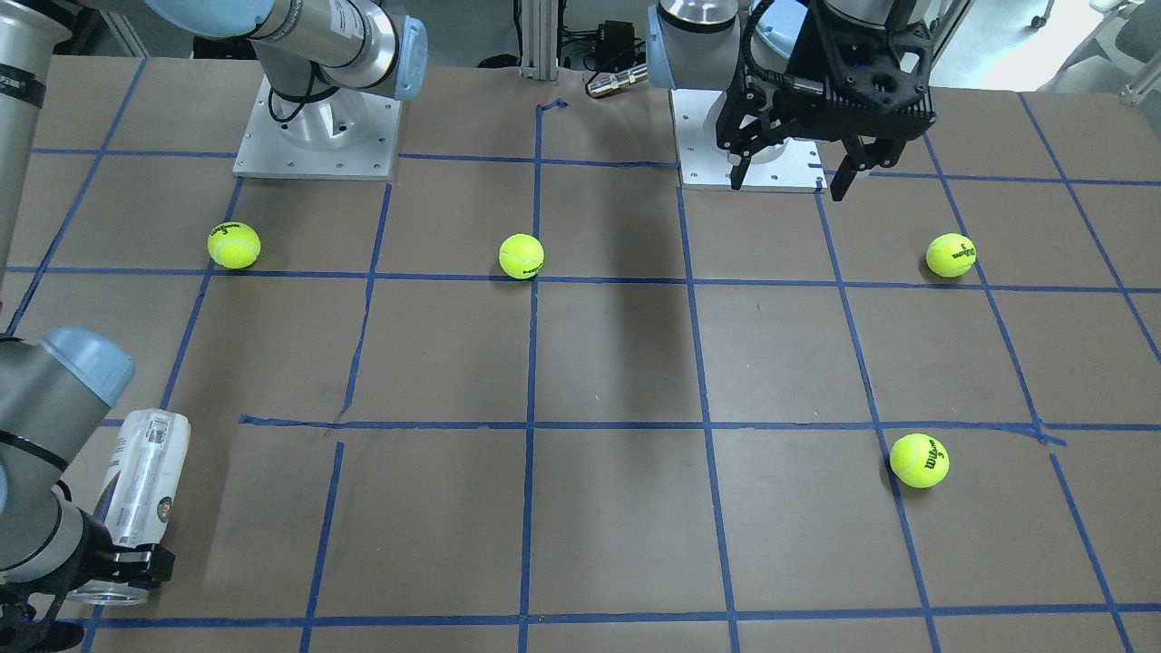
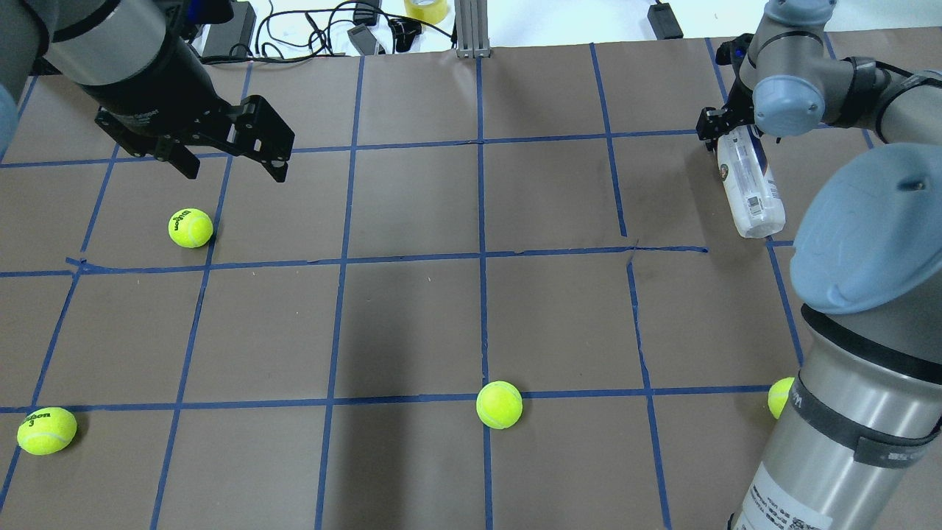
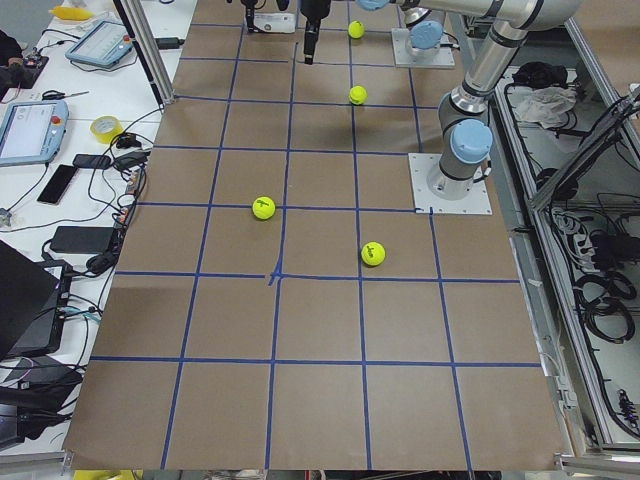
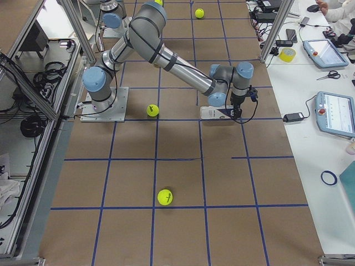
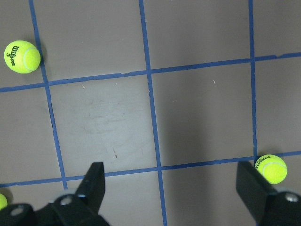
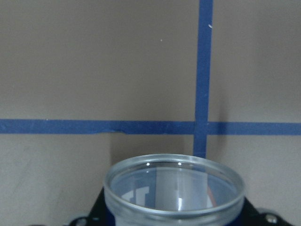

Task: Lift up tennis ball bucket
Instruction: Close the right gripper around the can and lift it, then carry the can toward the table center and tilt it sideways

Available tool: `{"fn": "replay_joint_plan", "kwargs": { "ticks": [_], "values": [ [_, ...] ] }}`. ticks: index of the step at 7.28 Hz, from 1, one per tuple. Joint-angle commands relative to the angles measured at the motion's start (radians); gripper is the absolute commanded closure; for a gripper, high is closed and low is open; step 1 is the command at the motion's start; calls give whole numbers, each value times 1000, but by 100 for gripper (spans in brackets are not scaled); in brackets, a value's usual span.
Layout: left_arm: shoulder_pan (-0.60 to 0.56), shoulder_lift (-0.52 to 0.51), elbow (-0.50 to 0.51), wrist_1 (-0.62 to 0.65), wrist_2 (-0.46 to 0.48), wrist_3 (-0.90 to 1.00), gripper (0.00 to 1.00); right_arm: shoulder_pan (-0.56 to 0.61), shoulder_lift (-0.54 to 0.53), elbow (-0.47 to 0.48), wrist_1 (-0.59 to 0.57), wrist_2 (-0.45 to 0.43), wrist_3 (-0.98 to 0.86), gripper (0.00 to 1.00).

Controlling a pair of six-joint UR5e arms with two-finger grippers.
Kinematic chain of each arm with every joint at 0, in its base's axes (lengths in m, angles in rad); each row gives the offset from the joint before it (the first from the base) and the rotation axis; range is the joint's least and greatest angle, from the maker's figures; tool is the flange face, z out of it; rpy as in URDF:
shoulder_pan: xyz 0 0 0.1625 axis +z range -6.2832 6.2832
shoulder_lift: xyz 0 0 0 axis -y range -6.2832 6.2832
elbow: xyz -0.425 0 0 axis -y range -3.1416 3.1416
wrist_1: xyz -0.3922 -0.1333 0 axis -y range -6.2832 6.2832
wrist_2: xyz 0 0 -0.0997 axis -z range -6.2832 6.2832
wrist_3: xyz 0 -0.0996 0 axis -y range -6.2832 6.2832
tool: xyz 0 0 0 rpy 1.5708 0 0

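The tennis ball bucket (image 2: 751,191) is a clear tube with a white and navy label, held nearly level and low over the table at the far right. My right gripper (image 2: 734,143) is shut on it near its open, silvery-rimmed end (image 6: 141,209). It also shows in the front view (image 1: 145,472) and the right side view (image 4: 213,112). I cannot tell whether the tube touches the table. My left gripper (image 2: 234,171) is open and empty, hanging above the table's far left, its fingers (image 5: 94,183) spread wide.
Several yellow-green tennis balls lie on the brown, blue-taped table (image 2: 412,331): one below my left gripper (image 2: 190,227), one at the near left (image 2: 47,430), one at the near middle (image 2: 499,404), one half hidden by my right arm (image 2: 780,397).
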Motion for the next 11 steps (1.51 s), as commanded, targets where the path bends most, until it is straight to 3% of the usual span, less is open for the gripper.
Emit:
{"fn": "replay_joint_plan", "kwargs": {
  "ticks": [1,3,4,7,9,11],
  "values": [
    [1,0,0,0,0,0,0,1,-16,0,4,5,13,39],
    [-1,0,0,0,-1,0,0,12,-68,5,36,16,60,39],
    [-1,0,-2,0,-1,0,0,29,-103,20,94,69,123,38],
    [-2,0,-2,0,-1,0,0,169,-232,160,133,79,453,39],
    [-2,0,-2,0,-1,0,0,272,-275,183,149,74,652,39],
    [-1,0,-2,0,-1,0,0,318,-269,181,148,79,640,39]
  ]
}}
